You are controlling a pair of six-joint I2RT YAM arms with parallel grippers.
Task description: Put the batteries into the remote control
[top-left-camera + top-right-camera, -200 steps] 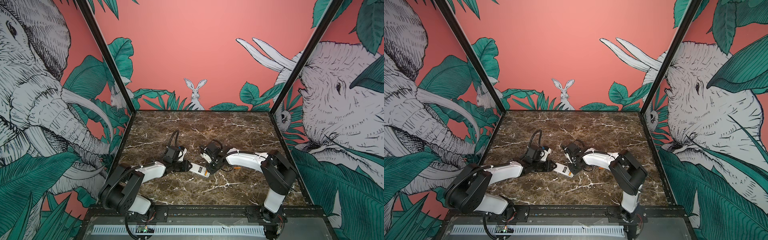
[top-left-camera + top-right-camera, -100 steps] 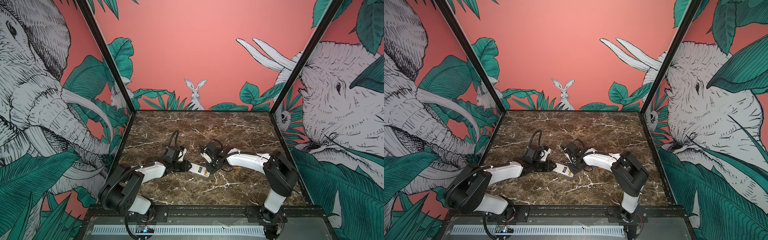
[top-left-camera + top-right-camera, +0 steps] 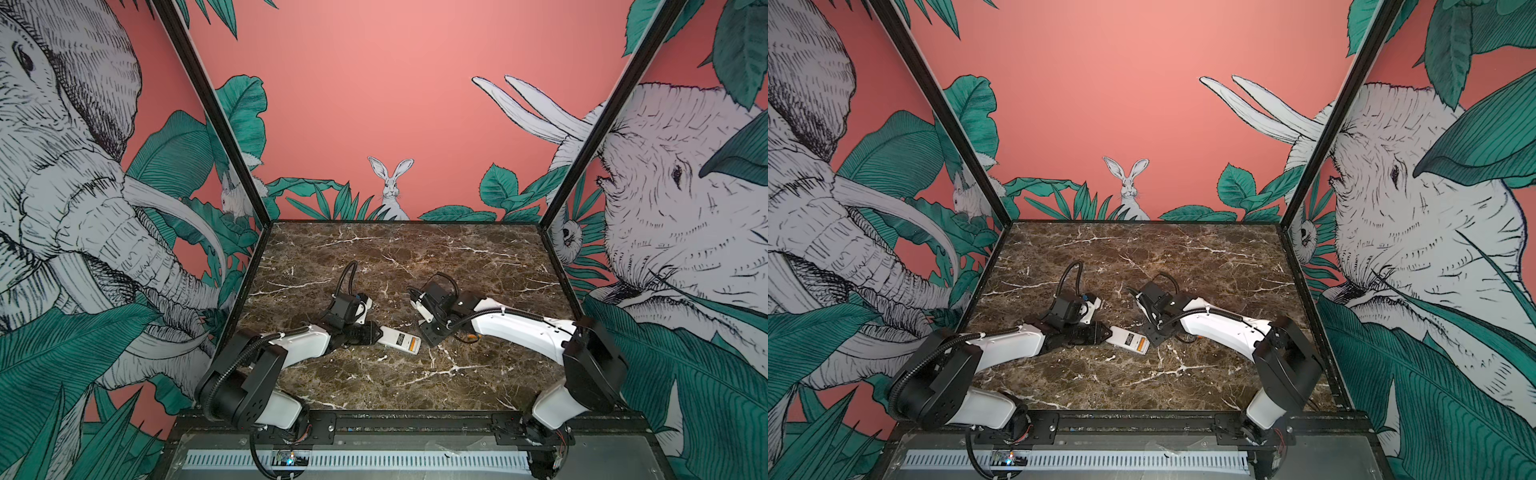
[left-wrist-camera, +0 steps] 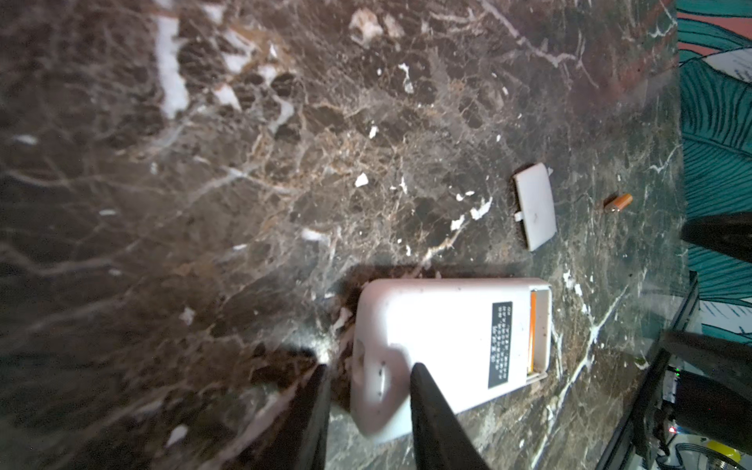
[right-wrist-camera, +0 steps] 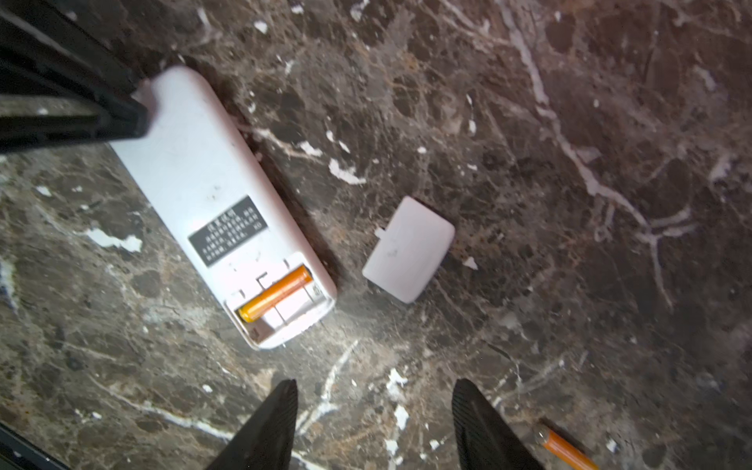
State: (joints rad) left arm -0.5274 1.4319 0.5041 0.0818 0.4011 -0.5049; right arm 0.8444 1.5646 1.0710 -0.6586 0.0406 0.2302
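Left claw (image 4: 368,368) grips the remote control (image 5: 211,195) back-up on the table (image 5: 569,122), one battery (image 5: 276,293) seated. Right claw (image 5: 374,384) gapes open, empty. The loose battery (image 5: 565,447) lies just outside it, away from the remote, so the right arm is nearer.

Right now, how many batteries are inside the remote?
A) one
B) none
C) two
A: the remote has one battery in its open bay, and the other battery lies out on the table.
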